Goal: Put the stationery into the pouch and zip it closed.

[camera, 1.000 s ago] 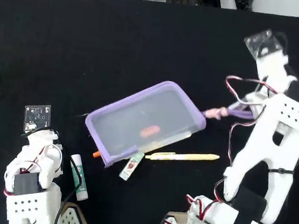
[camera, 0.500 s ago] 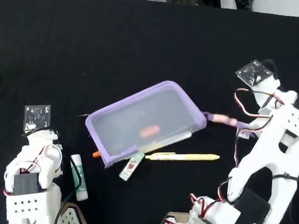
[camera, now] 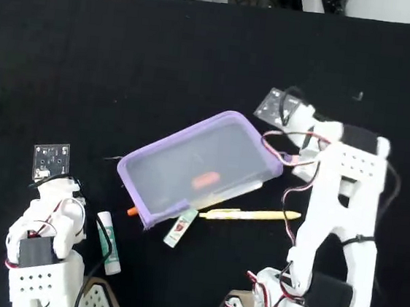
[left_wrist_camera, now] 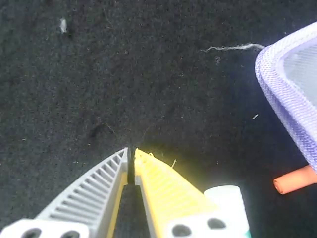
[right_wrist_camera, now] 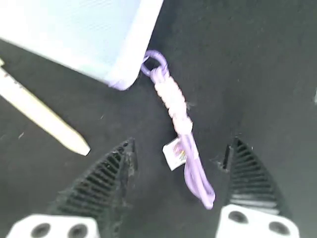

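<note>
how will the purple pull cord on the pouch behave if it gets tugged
The pull cord looks braided and lies in a bent line, so it is probably floppy and thin to pinch. It hangs from a ring at the pouch corner, so a tug may drag the light-looking pouch along.

Purple pouch [camera: 200, 169] at centre; yellow pen [camera: 250, 215] just beside it; glue stick [camera: 109, 242] beside left arm [camera: 43, 239].

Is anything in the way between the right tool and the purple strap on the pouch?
Nothing visible is. The right tool is open, and the purple strap lies between its jaws, running up to the pouch corner.
</note>
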